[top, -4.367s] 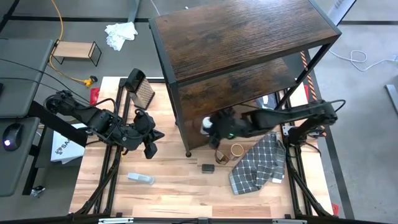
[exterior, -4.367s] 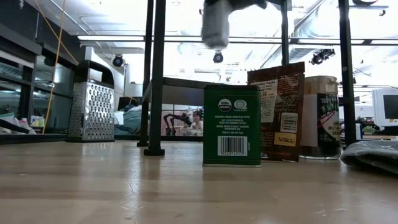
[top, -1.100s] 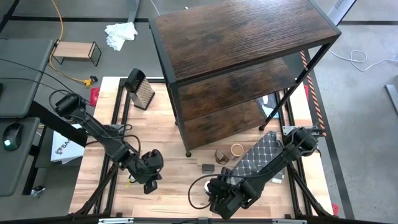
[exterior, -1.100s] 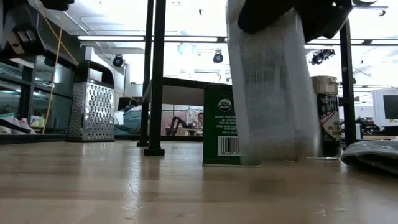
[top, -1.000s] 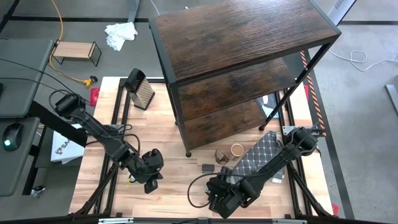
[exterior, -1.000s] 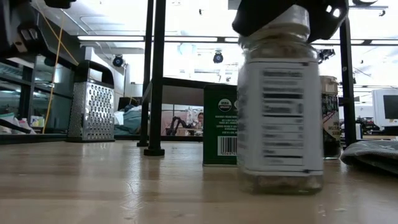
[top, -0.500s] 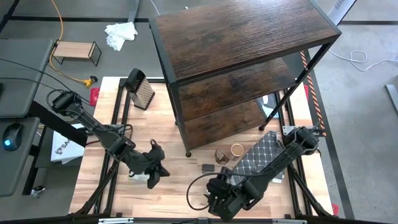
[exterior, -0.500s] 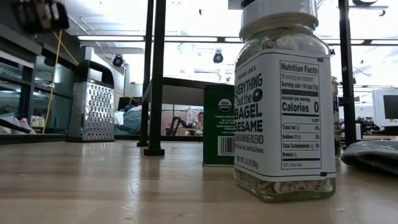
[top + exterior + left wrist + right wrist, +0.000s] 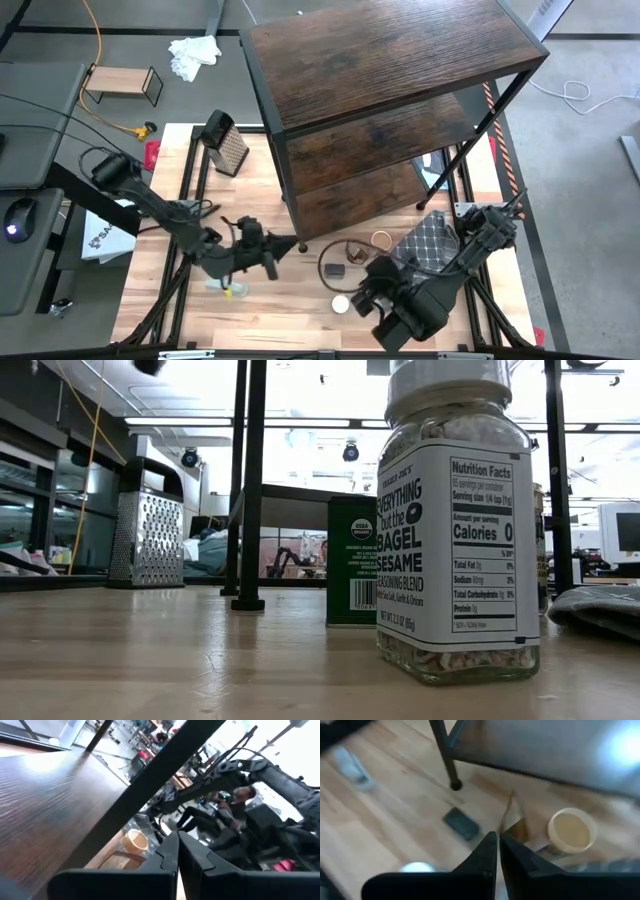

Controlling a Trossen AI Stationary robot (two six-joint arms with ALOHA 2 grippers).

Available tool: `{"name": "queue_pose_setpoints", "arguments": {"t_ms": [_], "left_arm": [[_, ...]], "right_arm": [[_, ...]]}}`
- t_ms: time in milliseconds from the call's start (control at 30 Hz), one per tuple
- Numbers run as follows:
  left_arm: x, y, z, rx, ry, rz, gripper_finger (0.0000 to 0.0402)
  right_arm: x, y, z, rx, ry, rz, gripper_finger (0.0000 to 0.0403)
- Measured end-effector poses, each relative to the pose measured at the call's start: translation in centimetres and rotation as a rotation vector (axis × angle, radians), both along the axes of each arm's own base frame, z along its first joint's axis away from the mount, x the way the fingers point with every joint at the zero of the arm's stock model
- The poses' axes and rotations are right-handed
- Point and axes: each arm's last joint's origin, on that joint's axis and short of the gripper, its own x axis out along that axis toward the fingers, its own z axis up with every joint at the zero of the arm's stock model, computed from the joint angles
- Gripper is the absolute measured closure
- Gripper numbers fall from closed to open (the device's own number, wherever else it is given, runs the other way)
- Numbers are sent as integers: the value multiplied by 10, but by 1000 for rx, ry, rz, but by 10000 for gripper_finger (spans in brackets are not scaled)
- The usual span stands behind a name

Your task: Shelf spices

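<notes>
While the white-capped bagel seasoning jar (image 9: 341, 303) stood free on the counter (image 9: 290, 300), the right end effector (image 9: 378, 290) hovered just beside it, fingers pinched together, holding nothing, probably pulling clear. Left end effector (image 9: 283, 245), also closed and empty, sat near the shelf (image 9: 390, 60) leg.

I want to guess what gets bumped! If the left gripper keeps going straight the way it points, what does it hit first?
Probably the shelf: the shut left gripper points at its front corner leg, though height is hard to judge.
</notes>
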Motion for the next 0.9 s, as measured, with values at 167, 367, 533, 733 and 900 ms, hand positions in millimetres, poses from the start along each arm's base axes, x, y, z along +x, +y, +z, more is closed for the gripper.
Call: {"name": "queue_pose_setpoints", "arguments": {"t_ms": [167,367,533,733,900], "left_arm": [[26,-10,3,14,17,-24,401],[41,-16,17,61,141,36,402],[43,3,24,29,271,168,402],[53,23,26,-13,274,216,402],[49,29,26,11,311,245,401]], "right_arm": [[-1,4,-1,62,-60,-53,400],[-6,7,0,81,-68,-84,402],[-10,10,0,100,-114,-119,402],[-12,13,0,103,-142,-129,403],[-14,14,0,113,-152,-137,403]]}}
